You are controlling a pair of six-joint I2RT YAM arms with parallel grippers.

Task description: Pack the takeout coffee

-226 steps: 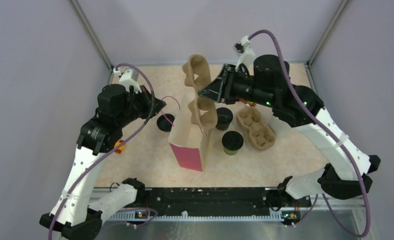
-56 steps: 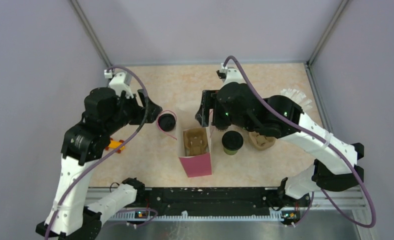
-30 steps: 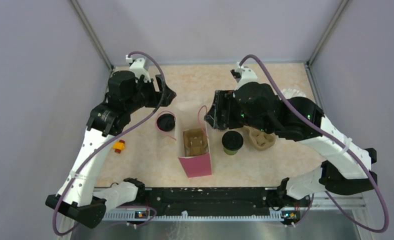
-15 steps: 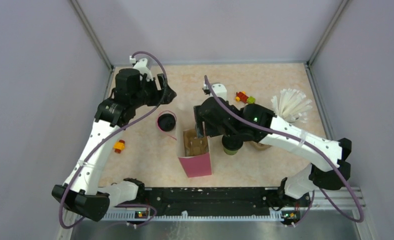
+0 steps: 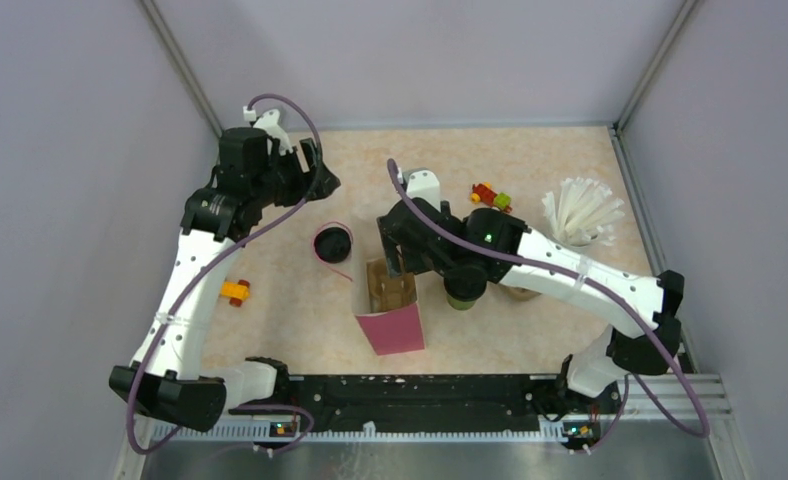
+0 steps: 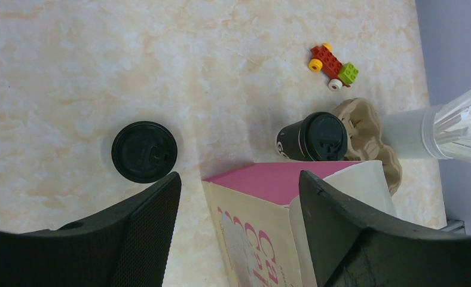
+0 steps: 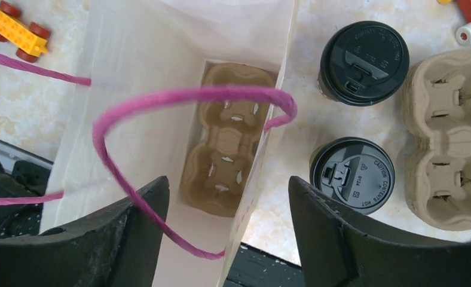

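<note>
Seen from overhead, a pale marbled tabletop [image 5: 440, 160] is carrying an open paper bag [image 5: 395, 325] with a pink side, at the lower centre of the frame. The right gripper [image 7: 227, 182] is hovering over the bag's mouth with its jaws spread wide, grasping nothing. In its wrist view a brown pulp carrier [image 7: 227, 140] is lying at the bottom of the bag, mid-frame. Two black lidded coffee cups are standing on the table just right of the bag: an upper cup [image 7: 363, 54] and a lower cup [image 7: 352, 175]. A second carrier [image 7: 445, 137] is lying at the right edge, just beside them. A third cup [image 5: 332, 243] is standing left of the bag. In the upper left of the overhead frame, the left gripper [image 6: 239, 182] is hanging released and empty.
</note>
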